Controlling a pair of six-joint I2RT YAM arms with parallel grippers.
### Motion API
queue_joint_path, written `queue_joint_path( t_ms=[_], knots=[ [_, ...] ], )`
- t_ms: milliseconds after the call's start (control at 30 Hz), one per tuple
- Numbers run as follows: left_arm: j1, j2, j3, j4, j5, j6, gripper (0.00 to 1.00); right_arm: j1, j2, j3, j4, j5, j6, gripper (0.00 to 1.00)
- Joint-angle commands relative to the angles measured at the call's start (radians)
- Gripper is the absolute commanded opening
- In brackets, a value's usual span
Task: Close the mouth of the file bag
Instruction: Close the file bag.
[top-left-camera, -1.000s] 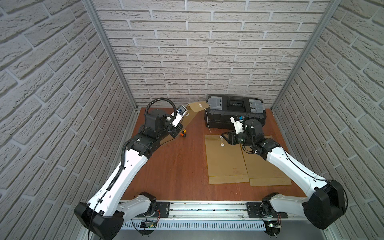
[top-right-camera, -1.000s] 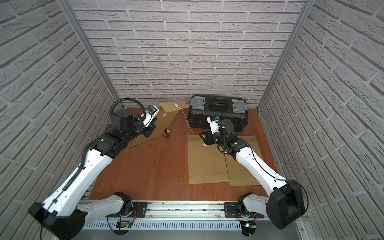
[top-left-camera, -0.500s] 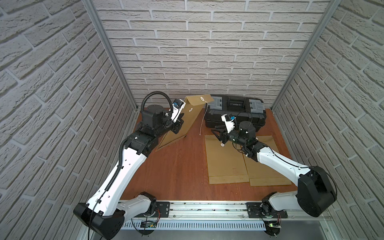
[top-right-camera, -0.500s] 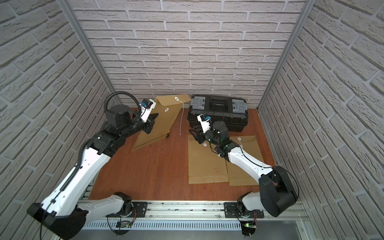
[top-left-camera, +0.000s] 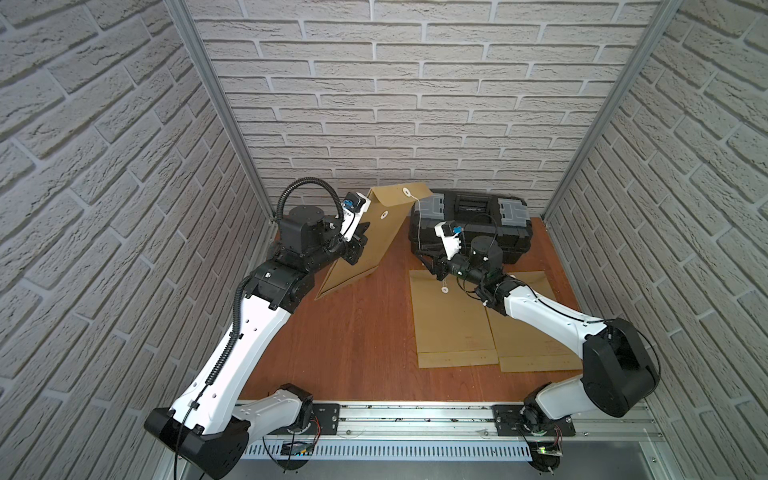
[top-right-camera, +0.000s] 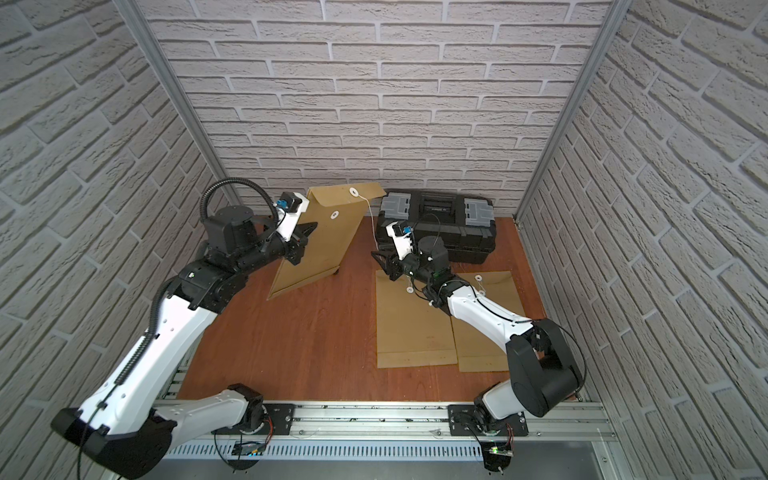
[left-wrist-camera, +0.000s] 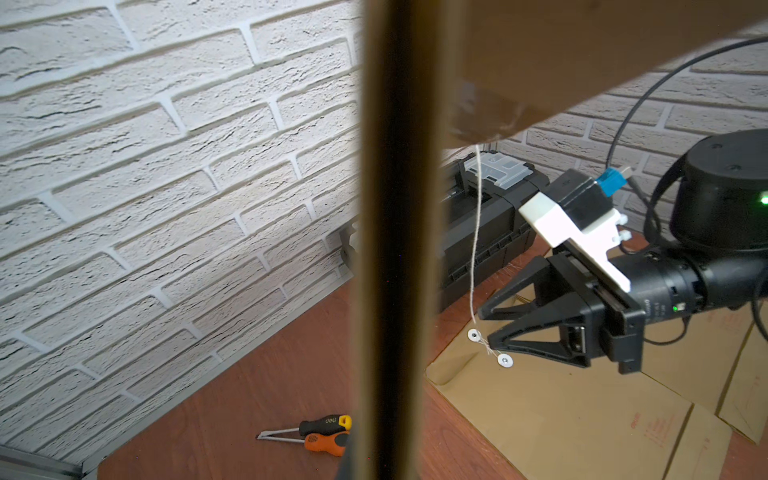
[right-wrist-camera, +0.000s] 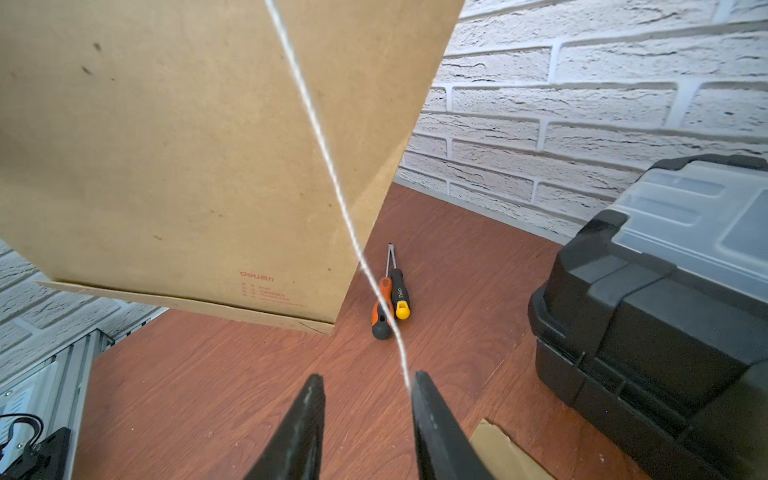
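- Left arm (top-left-camera: 249, 332): you had it rising from the front rail toward the back left corner. The forearm was lifted and the wrist was turned toward the middle of the table (top-left-camera: 353, 332).
- Left gripper (top-left-camera: 365, 229): jaws were clamped tight on the side edge of the file bag (top-left-camera: 376, 249). One finger lay across the bag's face.
- File bag: brown paper, at the back left of the table, held up on a slant. Its mouth end was high by the back wall and its bottom end low by the tabletop. Whether the bottom end touched the wood, I could not tell. In the left wrist view its edge (left-wrist-camera: 395, 249) ran straight through the middle of the picture.
- Flap (top-left-camera: 399, 194): at the high end, angled off the body toward the toolbox (top-left-camera: 478, 208). It carried one white disc, with a second on the body below.
- String (top-left-camera: 419, 226): white, running from the flap's disc down to the right gripper (right-wrist-camera: 368, 376).
- Right arm (top-left-camera: 548, 316): you had it stretched low from the front rail across the flat bags (top-left-camera: 453, 324), with the wrist pointed at the held bag.
- Right gripper: jaws were partly apart, with a clear gap between the fingers. The string lay against the tip of one finger, unpinched. Nothing was held.
- Toolbox: black, at the back right, just behind the right gripper.
- Flat bags: two, side by side on the table under the right arm.
- Screwdrivers (right-wrist-camera: 388, 303): two, one orange-handled and one black and yellow. They lay together on the table by the held bag's low end.
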Motion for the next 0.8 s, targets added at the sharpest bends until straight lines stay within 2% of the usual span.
queue_joint_path(
  t_ms=[0,533,767],
  knots=[
    [-0.010,-0.002,0.037,0.033,0.014,-0.014,0.00,0.013,0.009,0.038,0.022,0.029,-0.024,0.36],
    [-0.020,-0.006,0.045,0.020,0.007,-0.013,0.00,0.031,0.043,0.061,0.018,0.027,-0.021,0.33],
    [-0.024,-0.009,0.051,0.020,0.013,-0.020,0.00,0.032,0.066,0.078,0.028,0.033,-0.013,0.28]
  ],
)
